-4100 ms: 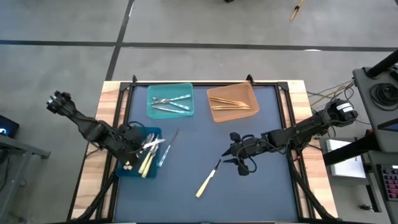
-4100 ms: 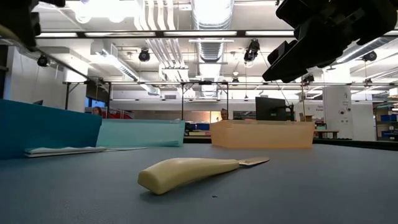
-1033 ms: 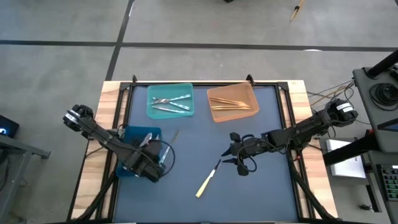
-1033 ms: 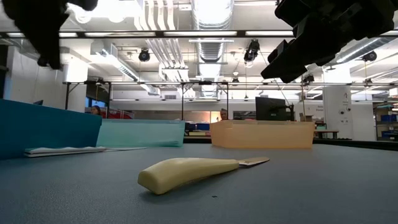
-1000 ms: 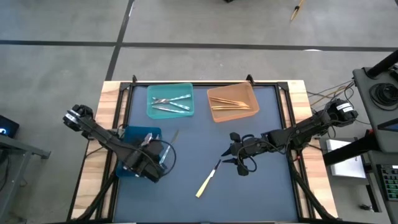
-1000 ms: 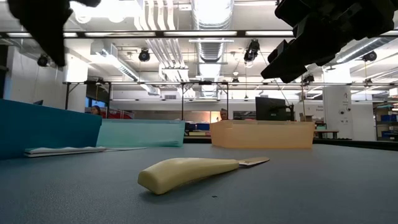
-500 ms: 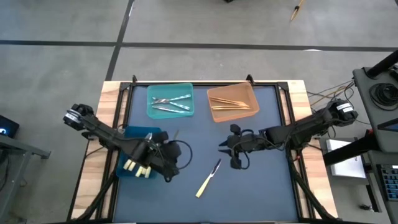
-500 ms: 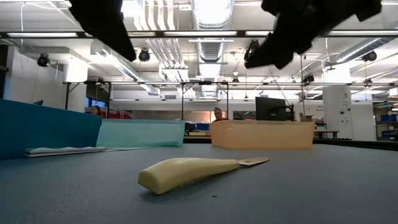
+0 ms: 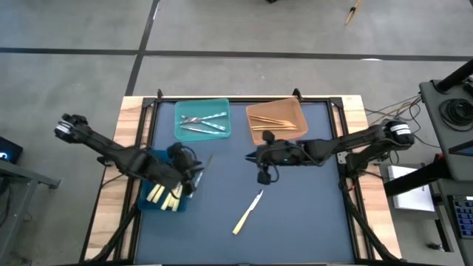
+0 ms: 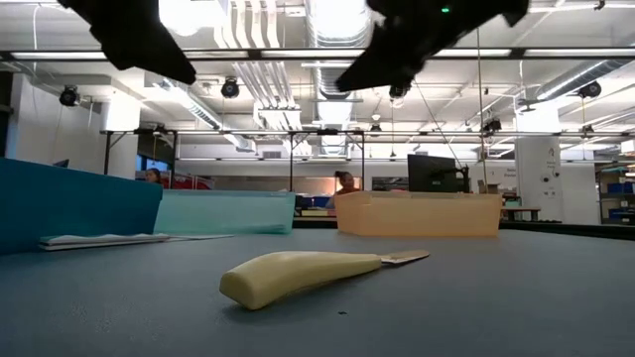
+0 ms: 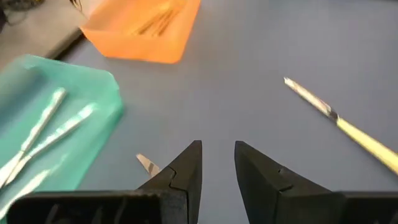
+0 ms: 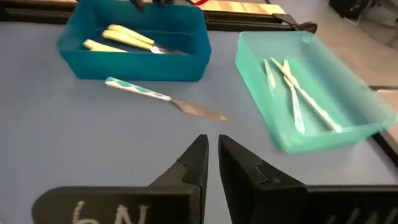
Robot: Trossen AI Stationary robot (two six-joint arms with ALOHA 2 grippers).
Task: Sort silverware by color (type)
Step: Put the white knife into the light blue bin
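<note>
A pale yellow-handled knife (image 9: 247,212) lies flat on the dark mat, also near in the low view (image 10: 298,275). A teal-and-white handled knife (image 9: 202,167) lies flat beside the dark blue bin (image 9: 144,203), which holds yellow utensils (image 12: 127,38). Silvery pieces (image 9: 203,120) lie in the teal bin, orange-tan ones (image 9: 275,124) in the orange bin. My left gripper (image 9: 194,176) hovers open over the teal-handled knife; its blade tip (image 11: 147,163) shows beside my fingers. My right gripper (image 9: 251,157) hangs mid-table, nearly closed, aimed at that knife (image 12: 158,95).
The teal bin (image 9: 178,111) and orange bin (image 9: 297,111) stand side by side at the far edge; the blue bin sits at the left. Open mat lies around the yellow knife, toward the near and right edges. Both arms hang above the table in the low view.
My left gripper swung out from over the blue bin toward the table's right, then drew back toward the far-left, above the teal-handled knife; the yellow utensils in the bin came into sight. My right gripper moved toward the left and far edges, away from the yellow knife.
</note>
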